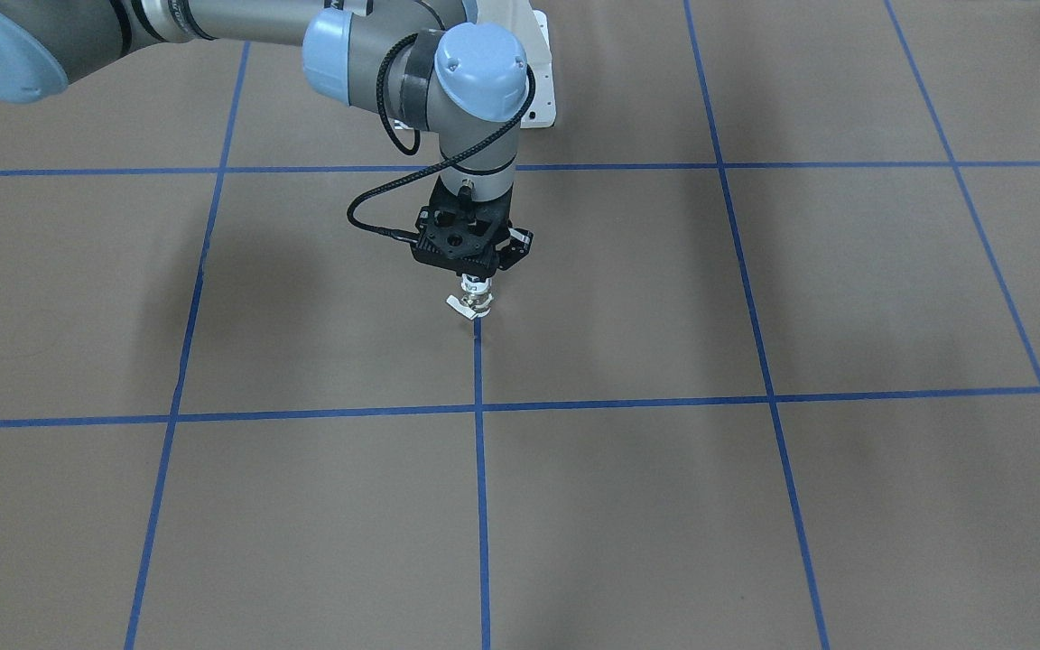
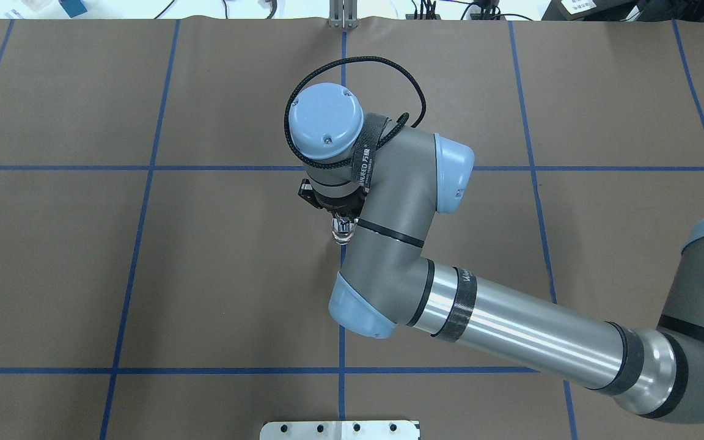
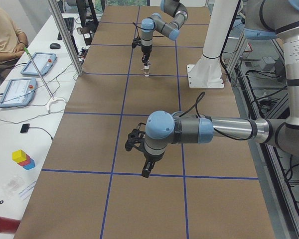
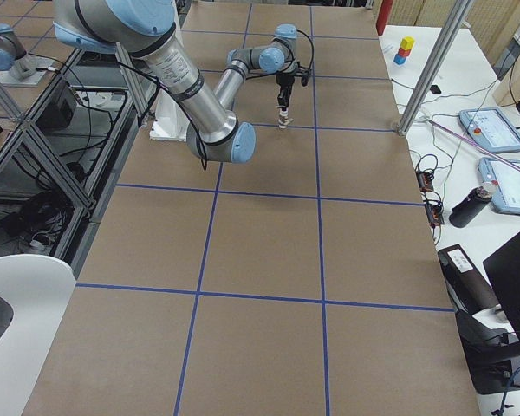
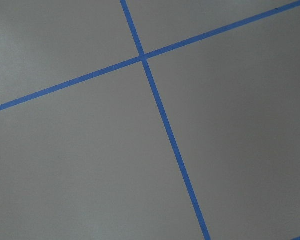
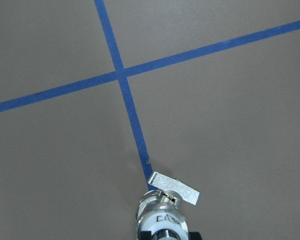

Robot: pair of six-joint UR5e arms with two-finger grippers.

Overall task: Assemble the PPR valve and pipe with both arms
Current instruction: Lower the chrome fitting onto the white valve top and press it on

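i count two arms. the right arm (image 2: 511, 327) reaches over the middle of the table (image 1: 755, 524), and the right gripper (image 1: 475, 278) is clamped narrow on the top of the one ppr valve (image 1: 471, 302). the valve hangs upright over a blue tape line (image 1: 481, 469), its single flat lever (image 6: 173, 188) sticking sideways; i cannot tell whether it touches the table. the left arm (image 3: 229, 128) is well apart from it, and i cannot tell whether the left gripper (image 3: 146, 172) is wide or narrow.

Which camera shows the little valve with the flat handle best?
The right wrist view: the PPR valve is close up, flat lever clear. Front-facing shows it small under the right gripper; overhead, the arm mostly hides it; side views show a speck; left wrist, nothing.
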